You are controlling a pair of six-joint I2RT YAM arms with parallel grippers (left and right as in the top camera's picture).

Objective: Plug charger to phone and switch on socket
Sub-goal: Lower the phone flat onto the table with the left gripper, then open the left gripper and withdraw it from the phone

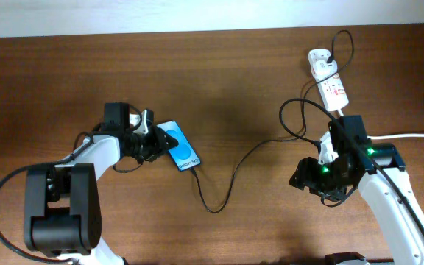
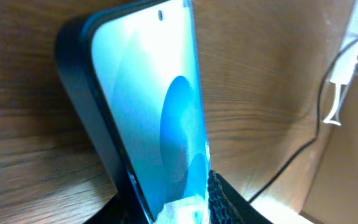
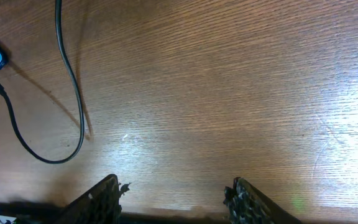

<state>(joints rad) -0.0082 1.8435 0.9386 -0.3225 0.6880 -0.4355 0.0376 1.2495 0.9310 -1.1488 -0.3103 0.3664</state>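
Two arms, taken from the overhead view first. A slim, black-edged, blue-screened phone (image 1: 180,146) lies on the brown wooden surface (image 1: 227,81), just ahead of the left end effector (image 1: 151,141). A long thin black charger cable (image 1: 230,180) meets the phone's bottom end, then loops off to the white oblong power strip (image 1: 330,79). The power strip is close to the right end effector (image 1: 302,177), back behind its wrist.

Left wrist view: the phone lies flat at the fingers (image 2: 225,196). Clenched or released, cannot tell.

Right wrist view: the right end effector (image 3: 174,188) is released, jaws spread over bare wood. The cable tip ahead-left looks seated in the phone.

Judgement: plugging looks done and switching is due. The right arm must turn back and press one of the red switches (image 1: 336,90). There is open room ahead of both end effectors. Cable loops and a thick white cord (image 1: 418,135) crowd the power strip, which lies near the surface's far edge.
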